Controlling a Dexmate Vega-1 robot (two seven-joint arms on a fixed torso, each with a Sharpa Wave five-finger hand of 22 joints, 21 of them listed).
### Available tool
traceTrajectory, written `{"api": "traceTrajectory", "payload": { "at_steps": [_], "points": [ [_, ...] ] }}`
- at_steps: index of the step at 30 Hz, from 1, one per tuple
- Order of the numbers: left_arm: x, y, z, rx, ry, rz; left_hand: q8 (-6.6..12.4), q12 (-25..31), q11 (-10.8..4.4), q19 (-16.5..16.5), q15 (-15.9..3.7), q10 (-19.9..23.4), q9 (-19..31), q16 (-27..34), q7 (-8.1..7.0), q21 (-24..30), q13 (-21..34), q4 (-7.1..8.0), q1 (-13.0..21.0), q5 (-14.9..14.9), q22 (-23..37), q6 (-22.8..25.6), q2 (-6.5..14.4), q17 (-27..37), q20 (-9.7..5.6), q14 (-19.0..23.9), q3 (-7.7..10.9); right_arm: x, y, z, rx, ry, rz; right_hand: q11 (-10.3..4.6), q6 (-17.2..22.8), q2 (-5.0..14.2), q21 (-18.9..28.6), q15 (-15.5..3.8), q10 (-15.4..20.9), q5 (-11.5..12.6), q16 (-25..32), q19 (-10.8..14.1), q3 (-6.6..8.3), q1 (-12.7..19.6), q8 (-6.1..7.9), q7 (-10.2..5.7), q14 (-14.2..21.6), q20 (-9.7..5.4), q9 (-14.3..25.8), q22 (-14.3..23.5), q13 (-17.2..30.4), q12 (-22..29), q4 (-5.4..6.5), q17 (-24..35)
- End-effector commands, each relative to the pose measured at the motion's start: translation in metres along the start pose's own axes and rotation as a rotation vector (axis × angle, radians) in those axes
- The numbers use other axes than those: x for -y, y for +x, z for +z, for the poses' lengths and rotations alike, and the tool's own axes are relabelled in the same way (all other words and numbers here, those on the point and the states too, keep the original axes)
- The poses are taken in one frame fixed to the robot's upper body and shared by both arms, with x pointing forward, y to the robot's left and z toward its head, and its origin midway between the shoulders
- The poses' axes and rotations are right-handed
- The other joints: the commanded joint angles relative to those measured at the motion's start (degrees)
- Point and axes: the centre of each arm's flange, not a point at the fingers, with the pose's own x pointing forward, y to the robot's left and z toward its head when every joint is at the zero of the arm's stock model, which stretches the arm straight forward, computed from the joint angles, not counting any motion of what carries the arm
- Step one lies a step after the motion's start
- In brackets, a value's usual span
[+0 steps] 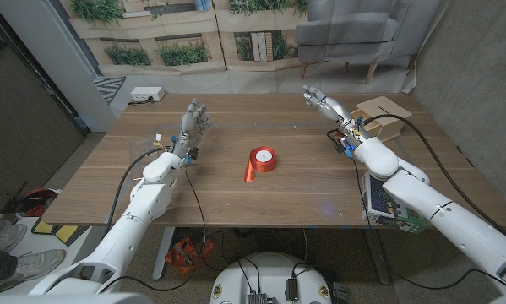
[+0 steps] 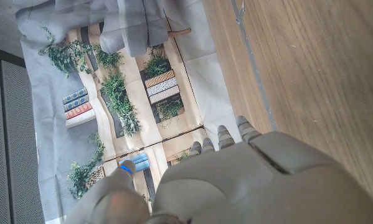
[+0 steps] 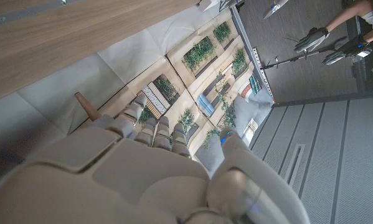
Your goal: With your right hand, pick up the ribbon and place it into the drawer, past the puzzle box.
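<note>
A red ribbon spool (image 1: 262, 160) lies on the wooden table (image 1: 236, 194) near its middle, a loose red tail hanging toward the front left. My right hand (image 1: 323, 102) is raised over the far right of the table, fingers apart and holding nothing, well behind and to the right of the ribbon. Near the table's far left my left hand (image 1: 195, 123) stands with fingers spread upward, also holding nothing. A light wooden drawer box (image 1: 383, 117) sits at the far right edge, just beyond my right forearm. The puzzle box (image 1: 389, 207) with a green printed cover lies at the right front, partly under my right arm.
A white box rests on the table's far left corner. A grey sofa (image 1: 354, 29) stands beyond the table. In the right wrist view a person's hands wear dark gloves.
</note>
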Motion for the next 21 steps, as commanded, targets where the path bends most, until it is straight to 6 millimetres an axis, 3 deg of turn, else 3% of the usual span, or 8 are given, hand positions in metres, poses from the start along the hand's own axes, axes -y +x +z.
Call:
{"api": "traceTrajectory", "payload": {
  "at_steps": [1, 21],
  "points": [
    [0.0, -0.001, 0.0, 0.0, -0.001, -0.001, 0.39, 0.37, 0.06, -2.75, 0.41, -8.52, 0.22, 0.36, 0.01, -0.04, 0.23, 0.0, 0.07, 0.21, 0.19, -7.74, 6.93, 0.16, 0.16, -10.35, 0.45, -0.005, 0.004, 0.016, 0.037, -0.097, 0.033, 0.03, -0.3, -0.08, 0.09, -0.02, -0.16, -0.19, -0.05, -0.18, 0.13, 0.41, -0.06, -0.15, -0.34, -0.3, 0.31, 0.13, 0.16, -0.06, -0.36, 0.16],
    [0.0, -0.002, 0.002, 0.003, 0.012, -0.001, 0.32, 0.33, 0.12, -2.77, 0.49, -8.53, 0.23, 0.32, -0.07, -0.14, 0.23, -0.01, 0.08, 0.2, 0.19, -7.67, 6.89, 0.15, 0.21, -10.33, 0.44, -0.016, 0.009, 0.033, 0.042, -0.273, 0.102, -0.21, -0.32, 0.3, -0.43, -0.07, -0.63, -0.34, -0.19, -1.83, 0.03, 0.83, 0.1, -0.42, -1.45, 0.13, 0.33, 0.13, 0.16, -0.02, -0.93, 0.22]
  ]
}}
